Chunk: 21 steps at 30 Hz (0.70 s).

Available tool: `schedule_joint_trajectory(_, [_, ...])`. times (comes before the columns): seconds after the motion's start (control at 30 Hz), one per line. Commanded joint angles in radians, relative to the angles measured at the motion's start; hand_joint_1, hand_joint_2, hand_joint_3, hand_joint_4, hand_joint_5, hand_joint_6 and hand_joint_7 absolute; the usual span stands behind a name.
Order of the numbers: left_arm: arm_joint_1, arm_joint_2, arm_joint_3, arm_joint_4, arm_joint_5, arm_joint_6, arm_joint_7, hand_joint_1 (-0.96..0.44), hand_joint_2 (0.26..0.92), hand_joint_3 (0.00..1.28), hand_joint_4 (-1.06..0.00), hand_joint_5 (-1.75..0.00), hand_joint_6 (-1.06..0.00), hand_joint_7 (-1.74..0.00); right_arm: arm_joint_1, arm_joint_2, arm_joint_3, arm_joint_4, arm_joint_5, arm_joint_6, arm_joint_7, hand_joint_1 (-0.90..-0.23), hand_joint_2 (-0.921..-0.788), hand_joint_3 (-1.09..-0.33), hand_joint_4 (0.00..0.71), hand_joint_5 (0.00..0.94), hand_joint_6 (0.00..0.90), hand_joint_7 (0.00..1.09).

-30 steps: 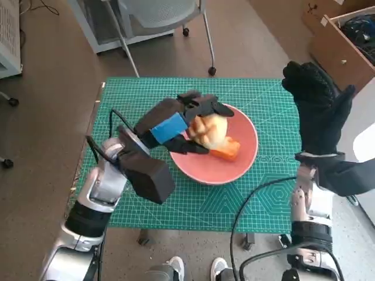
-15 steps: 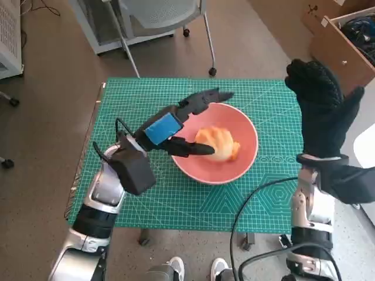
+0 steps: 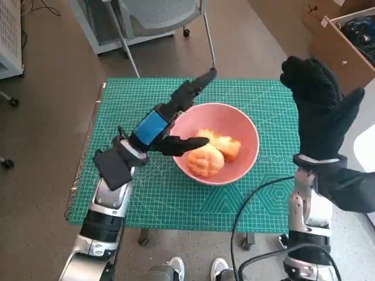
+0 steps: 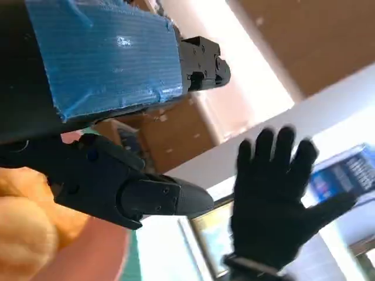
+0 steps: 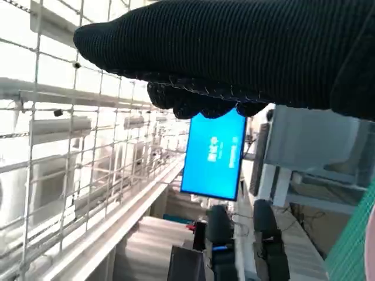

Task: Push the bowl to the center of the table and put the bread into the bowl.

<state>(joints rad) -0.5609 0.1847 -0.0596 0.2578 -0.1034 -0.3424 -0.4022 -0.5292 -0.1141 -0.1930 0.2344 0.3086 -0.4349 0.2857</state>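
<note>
A pink bowl (image 3: 241,127) stands near the middle of the green cutting mat (image 3: 146,199). Inside it lie two pieces of golden bread: one (image 3: 204,161) toward the bowl's near left side, the other (image 3: 227,146) beside it to the right. My left hand (image 3: 166,121) hovers open over the bowl's left rim, fingers spread, holding nothing; bread (image 4: 23,234) shows just below it in the left wrist view. My right hand (image 3: 319,99) is raised upright and open at the table's right edge, fingers spread, also visible as the right hand (image 4: 275,196) in the left wrist view.
An office chair (image 3: 158,14) stands behind the table, with a wooden box (image 3: 343,47) at the far right. Shoes (image 3: 193,270) of a person show at the table's near edge. A black cable (image 3: 249,205) crosses the mat's near right corner.
My left hand let go of the bread, opened, and rose a little, still over the bowl's left part. The released bread now rests in the bowl. The right hand stayed raised.
</note>
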Motion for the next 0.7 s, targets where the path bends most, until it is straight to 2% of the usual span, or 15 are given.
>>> schedule_joint_trajectory(0.03, [0.006, -0.024, 0.047, -0.071, -0.056, 0.032, 0.034, -0.67, 0.921, 0.38, -0.02, -0.01, 0.0, -0.22, 0.01, -0.006, 0.001, 0.01, 0.0, -0.001, 0.012, -0.578, -0.921, -0.644, 0.292, 0.002, 0.092, 0.53])
schedule_joint_trajectory(0.3, [0.016, -0.074, 0.114, -0.14, -0.18, 0.068, 0.061, -0.66, 0.921, 0.4, -0.03, -0.01, 0.0, -0.29, -0.001, -0.016, 0.001, 0.024, -0.002, -0.009, 0.028, -0.577, -0.921, -0.643, 0.294, 0.003, 0.078, 0.52])
schedule_joint_trajectory(0.7, [0.012, -0.099, 0.146, -0.174, -0.22, 0.081, 0.084, -0.63, 0.921, 0.41, -0.04, -0.02, 0.0, -0.41, -0.015, -0.022, 0.011, 0.002, -0.017, 0.011, 0.014, -0.577, -0.921, -0.645, 0.298, 0.004, 0.068, 0.53])
